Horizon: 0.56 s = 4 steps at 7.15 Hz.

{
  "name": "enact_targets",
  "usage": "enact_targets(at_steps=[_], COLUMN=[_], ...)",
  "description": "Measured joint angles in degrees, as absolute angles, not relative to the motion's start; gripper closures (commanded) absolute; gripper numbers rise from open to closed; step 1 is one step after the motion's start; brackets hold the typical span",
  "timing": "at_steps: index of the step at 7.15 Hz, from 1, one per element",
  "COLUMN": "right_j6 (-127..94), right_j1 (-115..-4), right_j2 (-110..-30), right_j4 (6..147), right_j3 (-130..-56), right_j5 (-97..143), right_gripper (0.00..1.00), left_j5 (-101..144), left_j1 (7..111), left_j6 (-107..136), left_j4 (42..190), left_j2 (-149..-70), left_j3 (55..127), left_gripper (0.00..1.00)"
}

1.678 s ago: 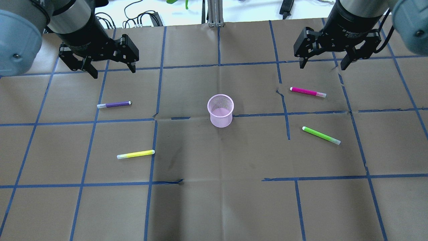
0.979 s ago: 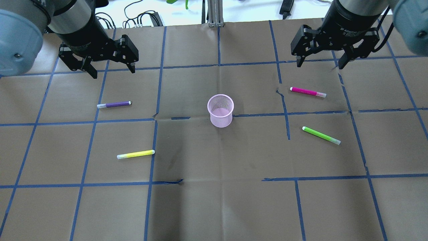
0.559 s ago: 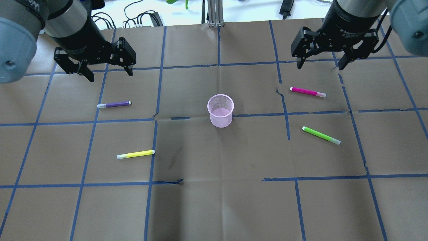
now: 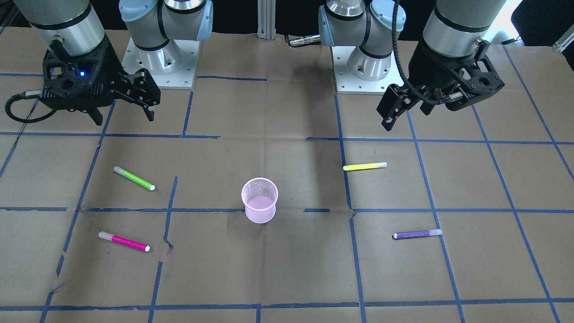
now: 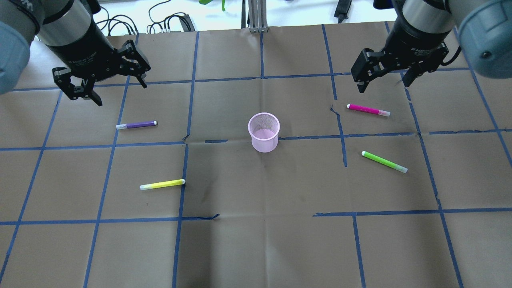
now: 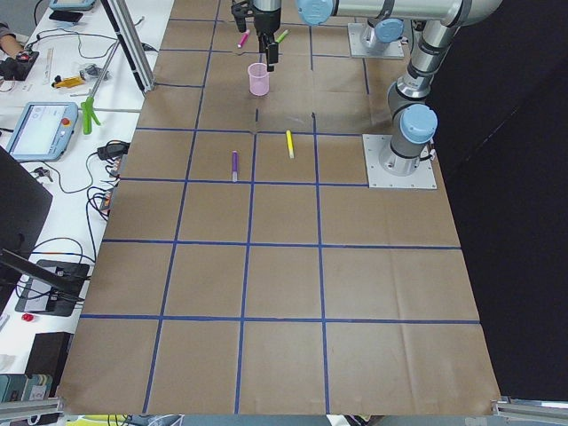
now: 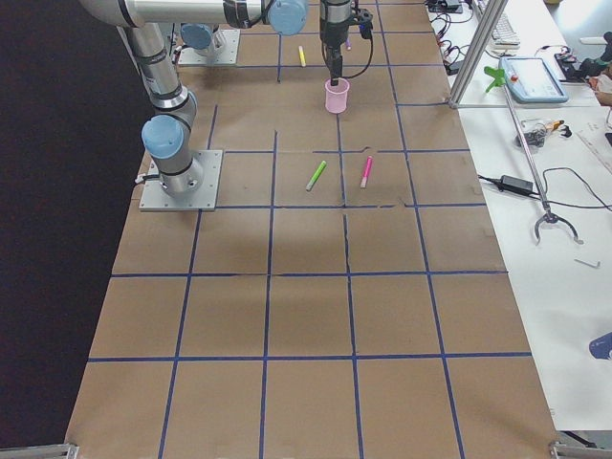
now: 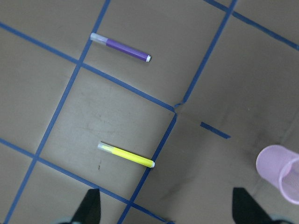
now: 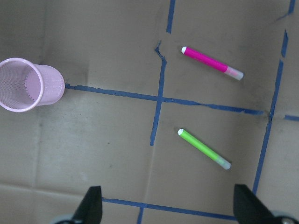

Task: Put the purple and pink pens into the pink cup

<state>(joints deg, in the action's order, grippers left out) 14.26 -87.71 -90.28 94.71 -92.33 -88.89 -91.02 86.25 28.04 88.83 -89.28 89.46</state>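
Note:
The pink mesh cup (image 5: 263, 132) stands upright and empty at the table's middle; it also shows in the front view (image 4: 259, 200). The purple pen (image 5: 136, 125) lies flat to its left, below my left gripper (image 5: 120, 91), which hangs open and empty above the table. The pink pen (image 5: 368, 109) lies flat to the cup's right, just below my right gripper (image 5: 385, 81), also open and empty. The left wrist view shows the purple pen (image 8: 120, 47) and the cup's edge (image 8: 279, 171). The right wrist view shows the pink pen (image 9: 211, 62) and the cup (image 9: 29, 84).
A yellow pen (image 5: 162, 184) lies front left of the cup and a green pen (image 5: 384, 161) front right. The table is brown paper with a blue tape grid (image 5: 262, 77). Cables and a metal post (image 5: 253, 16) lie beyond the far edge.
My left gripper has rotated and shifted left, staying open. My right gripper has tilted and moved a little toward the pink pen. Pens and cup have not moved.

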Motion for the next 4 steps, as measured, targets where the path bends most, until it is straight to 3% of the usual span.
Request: enact_targets(at_steps=[4], right_j6=[54.29], right_j1=[-83.37], right_j2=[-83.74], right_j4=[113.8], right_j3=[-99.68], right_j5=[-89.15], right_gripper=[0.0], left_j5=[-89.14], left_j1=[84.19], left_j6=[71.8], left_j4=[88.95], left_j2=[-89.09], left_j3=[89.61], left_gripper=[0.01])
